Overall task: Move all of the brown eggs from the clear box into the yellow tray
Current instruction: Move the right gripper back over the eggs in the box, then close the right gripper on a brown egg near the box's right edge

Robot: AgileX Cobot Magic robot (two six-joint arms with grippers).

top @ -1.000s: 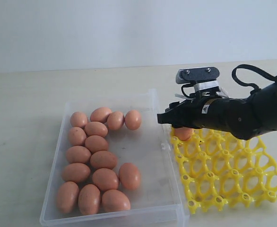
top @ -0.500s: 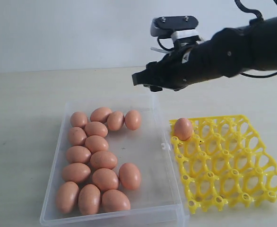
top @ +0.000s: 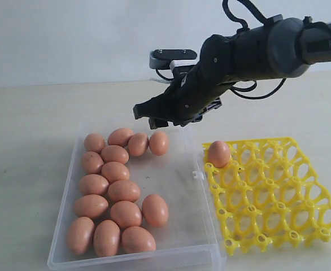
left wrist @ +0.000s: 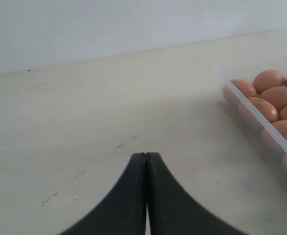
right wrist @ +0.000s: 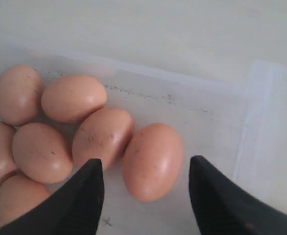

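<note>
The clear box [top: 202, 195] lies at the left of the exterior view with several brown eggs [top: 124, 191] inside. To its right sits the yellow tray [top: 278, 200], one brown egg [top: 218, 153] standing in its far-left corner cell. My right gripper [top: 148, 116] hovers open and empty above the box's far end, over the rightmost egg of the back row [right wrist: 152, 161], which shows between its fingertips [right wrist: 95, 169] in the right wrist view. My left gripper [left wrist: 146, 155] is shut on nothing, raised well above bare table beside the box wall [left wrist: 261, 125].
The pale tabletop [top: 30, 130] runs around the box and tray, with a white wall [top: 69, 39] behind. The right arm [top: 267, 48] stretches in from the upper right, above the tray's far edge.
My right gripper has left an egg in the tray's corner cell, risen, and swung left to above the box's far end. The left gripper shows no earlier frame.
</note>
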